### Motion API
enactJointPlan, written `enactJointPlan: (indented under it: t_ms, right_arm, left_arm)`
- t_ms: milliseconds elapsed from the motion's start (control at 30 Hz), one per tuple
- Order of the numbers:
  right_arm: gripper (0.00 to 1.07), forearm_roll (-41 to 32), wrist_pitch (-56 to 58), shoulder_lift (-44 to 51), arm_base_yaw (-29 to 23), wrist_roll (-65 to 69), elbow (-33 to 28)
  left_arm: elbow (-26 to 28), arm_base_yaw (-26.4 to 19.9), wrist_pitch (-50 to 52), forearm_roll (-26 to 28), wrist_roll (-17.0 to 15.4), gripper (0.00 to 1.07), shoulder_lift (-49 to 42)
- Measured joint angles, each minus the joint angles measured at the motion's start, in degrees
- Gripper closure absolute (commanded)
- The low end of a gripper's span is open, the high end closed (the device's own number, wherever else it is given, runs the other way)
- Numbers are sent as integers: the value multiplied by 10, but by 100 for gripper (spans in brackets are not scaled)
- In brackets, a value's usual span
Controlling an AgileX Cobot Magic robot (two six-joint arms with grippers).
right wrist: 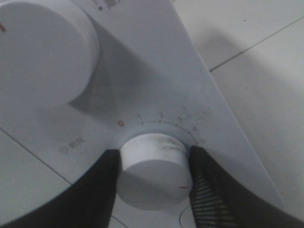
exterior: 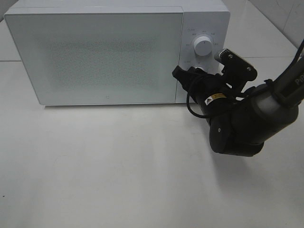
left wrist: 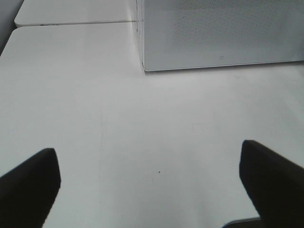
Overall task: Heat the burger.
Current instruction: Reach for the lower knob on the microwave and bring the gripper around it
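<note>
Two fingers of my right gripper (right wrist: 153,164) pinch the timer knob (right wrist: 152,183), its axis straight toward my wrist. No burger shows; likely behind the shut microwave door (exterior: 95,52), nine o'clock from the knob. My left gripper (left wrist: 149,183) hangs spread wide, well apart.

Burger unseen in every view, microwave door (exterior: 95,57) shut (white)

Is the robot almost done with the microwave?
Partway. The microwave door looks shut, and what is inside can't be seen. The right gripper pinches the lower knob. Turning it and the heating itself seem to be left.
</note>
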State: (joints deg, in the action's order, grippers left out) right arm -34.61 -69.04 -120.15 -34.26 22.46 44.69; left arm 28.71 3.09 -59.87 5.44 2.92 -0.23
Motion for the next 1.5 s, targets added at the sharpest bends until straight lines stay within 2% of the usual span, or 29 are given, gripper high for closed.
enactJointPlan:
  t_ms: [667, 1233, 1500]
  right_arm:
    - [103, 12, -1, -1, 2, 269, -3]
    - [100, 5, 22, 15, 2, 312, -3]
    - [99, -1, 32, 21, 2, 395, -3]
  left_arm:
    - [0, 0, 0, 0, 0, 10, 0]
    - [0, 0, 0, 0, 0, 10, 0]
    - [0, 0, 0, 0, 0, 10, 0]
